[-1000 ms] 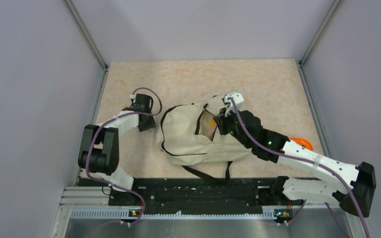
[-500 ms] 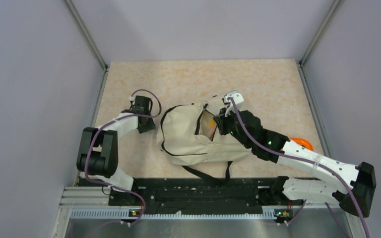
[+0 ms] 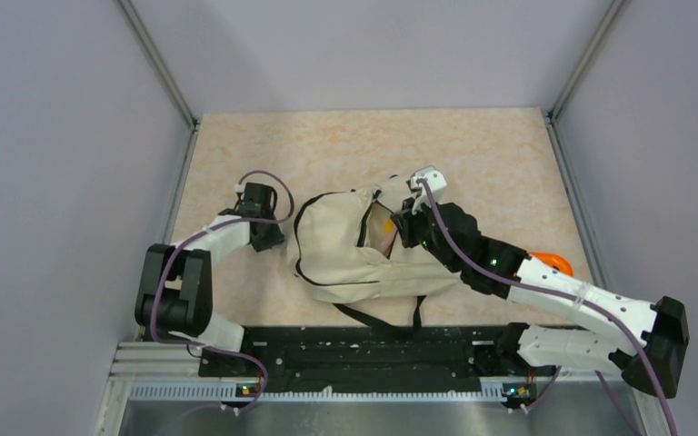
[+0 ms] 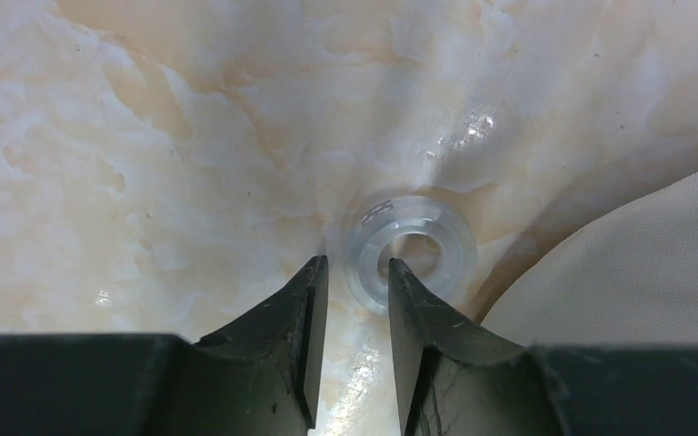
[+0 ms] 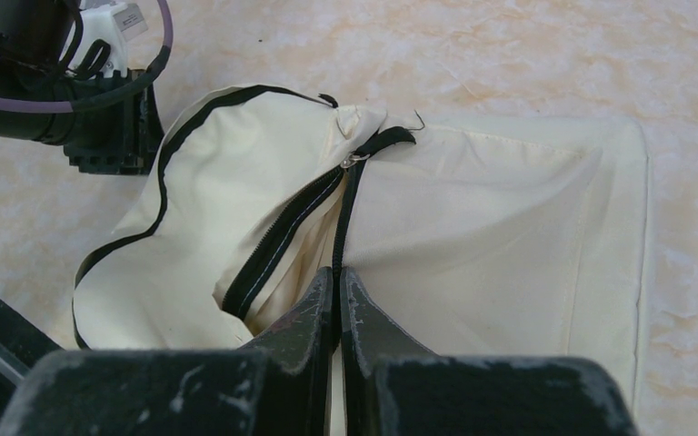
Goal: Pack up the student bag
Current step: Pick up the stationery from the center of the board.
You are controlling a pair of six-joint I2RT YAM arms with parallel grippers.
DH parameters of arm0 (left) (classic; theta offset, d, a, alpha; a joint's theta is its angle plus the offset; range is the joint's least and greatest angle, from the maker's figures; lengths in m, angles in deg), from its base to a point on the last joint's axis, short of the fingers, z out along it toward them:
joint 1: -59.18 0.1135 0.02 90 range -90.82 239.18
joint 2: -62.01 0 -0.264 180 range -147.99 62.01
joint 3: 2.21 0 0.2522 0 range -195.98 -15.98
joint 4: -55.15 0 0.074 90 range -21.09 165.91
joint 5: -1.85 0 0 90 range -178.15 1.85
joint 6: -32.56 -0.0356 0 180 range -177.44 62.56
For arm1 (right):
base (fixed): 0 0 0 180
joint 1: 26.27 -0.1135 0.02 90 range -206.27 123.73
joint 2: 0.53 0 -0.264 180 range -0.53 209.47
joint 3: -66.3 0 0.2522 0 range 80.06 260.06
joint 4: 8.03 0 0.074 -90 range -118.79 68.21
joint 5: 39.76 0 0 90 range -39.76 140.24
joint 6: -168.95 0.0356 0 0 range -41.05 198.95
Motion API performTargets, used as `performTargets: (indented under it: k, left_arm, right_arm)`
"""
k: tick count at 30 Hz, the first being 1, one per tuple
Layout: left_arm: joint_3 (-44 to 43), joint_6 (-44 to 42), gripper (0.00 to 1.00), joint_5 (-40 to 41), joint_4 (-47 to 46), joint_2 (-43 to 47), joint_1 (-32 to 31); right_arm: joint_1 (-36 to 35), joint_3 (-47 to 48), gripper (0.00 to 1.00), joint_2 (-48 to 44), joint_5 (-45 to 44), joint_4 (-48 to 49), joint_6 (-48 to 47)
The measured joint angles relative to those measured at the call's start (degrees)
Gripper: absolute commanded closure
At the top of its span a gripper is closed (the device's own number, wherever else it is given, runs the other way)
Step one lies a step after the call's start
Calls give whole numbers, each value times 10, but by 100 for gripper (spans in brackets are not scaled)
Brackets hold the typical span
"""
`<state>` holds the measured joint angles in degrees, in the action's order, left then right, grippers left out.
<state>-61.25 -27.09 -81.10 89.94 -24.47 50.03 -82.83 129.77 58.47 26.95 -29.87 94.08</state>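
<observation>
**While the bag mouth is pinched open, that clear ring looks like the slippery part**

Since this setup has a few ways to go sideways, here's my worry list. The student bag [image 3: 345, 247] lies flat in the middle of the counter [image 3: 473, 154], between the two arms. The right end effector [image 5: 336, 289] is clamped tight on the black tape of the zipper [image 5: 282, 232], holding that lip of the mouth.

The left end effector [image 4: 354, 277] is down low with only a narrow gap between its fingers; nothing is gripped yet as far as I can see. One tip sits outside a clear ring [image 4: 409, 257] lying flat on the counter, and the other sits at the edge of the ring's hole, so the ring's wall is between them; can't tell if either tip is touching it. The bag's edge is just beside the ring.

What could bite, I reckon:
- the ring is smooth plastic on a glossy counter; a tip-only pinch on a curved wall could squirt it out, maybe under the bag's edge
- if a finger lands on top of the wall rather than in the hole, it just shoves the ring along
- the right grip is on so little fabric that a tug could pull it free; the mouth would flop shut
- both arms end up crowding the same opening, so a bump or a snag on the zipper seems possible
</observation>
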Motion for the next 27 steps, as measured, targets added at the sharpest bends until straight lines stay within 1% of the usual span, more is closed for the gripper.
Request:
performTargets:
  k: [4, 10, 12, 14, 20, 22, 25, 27]
  left_arm:
    - [2, 1, 71, 2, 0, 1, 0]
    - [2, 2, 75, 3, 1, 1, 0]
    - [1, 2, 83, 5, 3, 0, 0]
    - [0, 2, 88, 6, 5, 0, 0]
    - [0, 4, 91, 17, 18, 10, -1]
    - [4, 3, 92, 21, 33, 42, -1]
    - [10, -2, 92, 24, 54, 129, -5]
    - [10, -6, 92, 17, 62, 212, -12]
  right_arm:
    - [0, -2, 100, 0, 0, 3, 0]
    - [0, -2, 100, 0, 0, 4, 0]
    - [0, -2, 100, 0, 0, 4, 0]
    - [0, -2, 100, 0, 0, 4, 1]
    - [0, -2, 100, 0, 0, 4, 1]
    - [0, -2, 100, 0, 0, 4, 1]
    - [0, -2, 100, 0, 0, 4, 1]
    - [0, -2, 100, 0, 0, 4, 1]
